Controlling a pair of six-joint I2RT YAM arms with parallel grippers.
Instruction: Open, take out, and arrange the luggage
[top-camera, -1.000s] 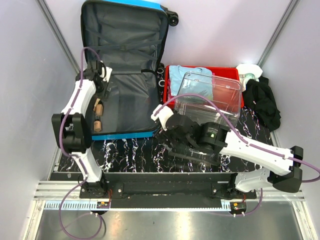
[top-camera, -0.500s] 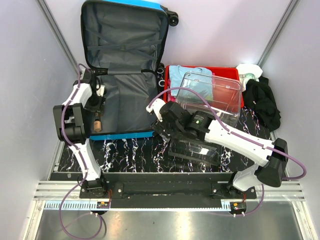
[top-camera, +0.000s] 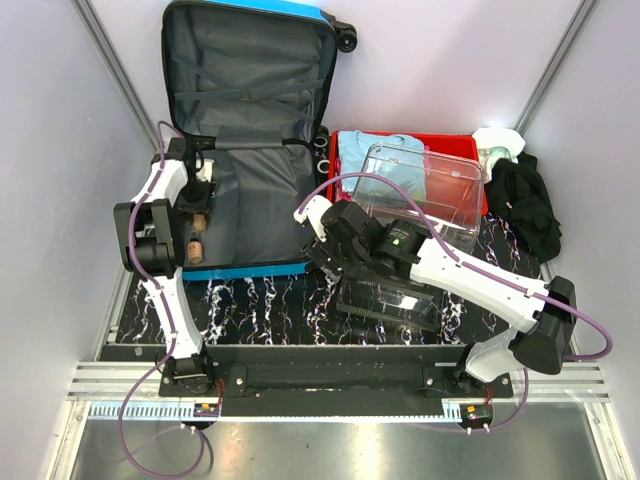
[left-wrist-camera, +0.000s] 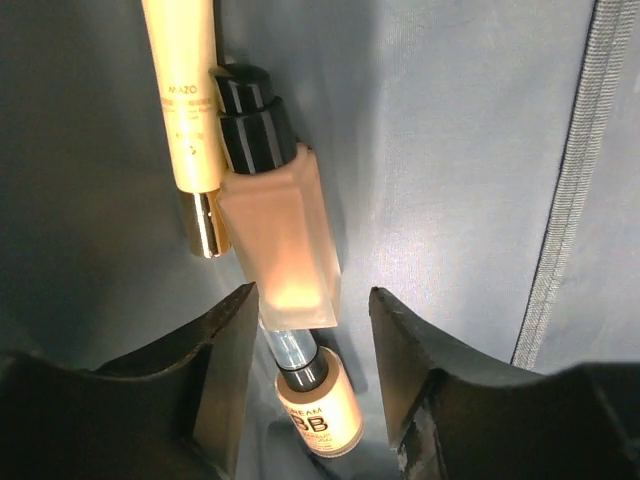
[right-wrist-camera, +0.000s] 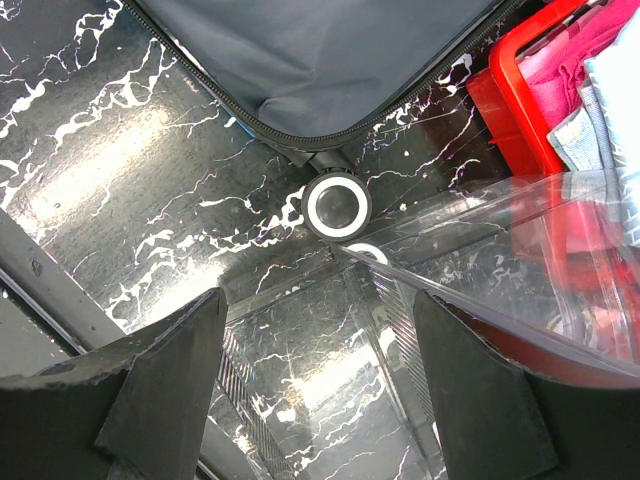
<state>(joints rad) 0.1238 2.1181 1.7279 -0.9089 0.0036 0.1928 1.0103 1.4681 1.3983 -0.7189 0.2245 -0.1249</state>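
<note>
Straddling a frosted foundation bottle (left-wrist-camera: 280, 235) inside the open luggage (top-camera: 250, 190) at the far left of the table (top-camera: 280, 300), the left end effector (left-wrist-camera: 310, 315) is spread. Close squarely on the flat sides and dodge the touching gold tube (left-wrist-camera: 185, 90). Only the wrist view resolves these; overhead they are maybe tan specks. The right end effector (right-wrist-camera: 320, 330) is spread too, near a wheel (right-wrist-camera: 338, 206).

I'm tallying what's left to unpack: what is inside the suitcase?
Against the suitcase's grey lining lie a frosted bottle, a cream tube and a BB bottle, below the open left gripper. The left arm covers part of that side.
</note>
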